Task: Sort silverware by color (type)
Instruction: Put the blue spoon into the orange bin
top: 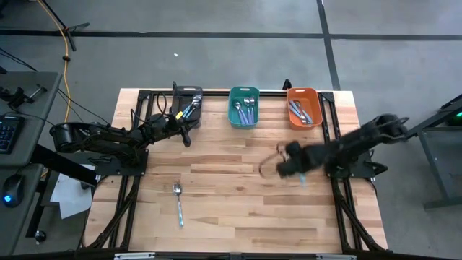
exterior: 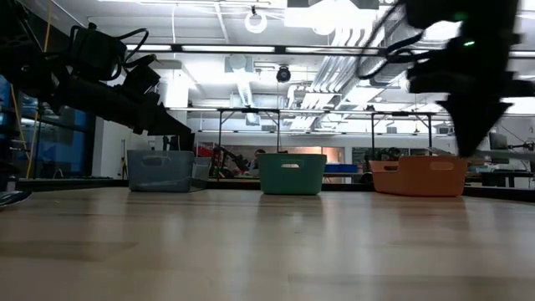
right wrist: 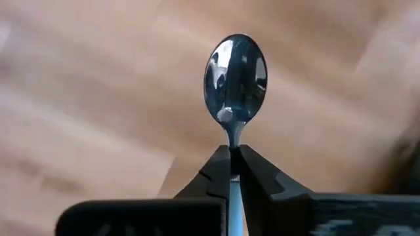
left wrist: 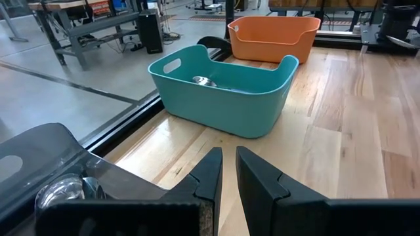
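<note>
My right gripper [right wrist: 235, 160] was closed on a spoon [right wrist: 235, 78], holding it by the thin neck just under the shiny metal bowl. The bowl stood out past my fingertips, and in the high view a bit of pale blue handle showed below the gripper [top: 294, 165]. I held it above the right part of the table [top: 231, 202], in front of the orange bin [top: 304, 106] and well apart from it.

The table was of light wooden planks. Beyond its far edge, the low view showed a big workshop room with white ceiling pipes, lamps and other tables.

One more spoon [top: 178, 202] lay alone on the wood, near the front and a little left of the middle, with its metal bowl toward the far side and its light blue handle toward the near side. Other spoons were inside the three bins at the far edge: the dark grey bin [top: 189, 105] on the left, the teal bin [top: 244, 106] in the middle, and the orange one on the right.

My right arm came in from the right side and stretched toward the middle. My left gripper [left wrist: 228, 172] was almost closed, with only a narrow gap between the fingers and nothing in it. It waited just beside the dark grey bin, pointing to the teal bin.
</note>
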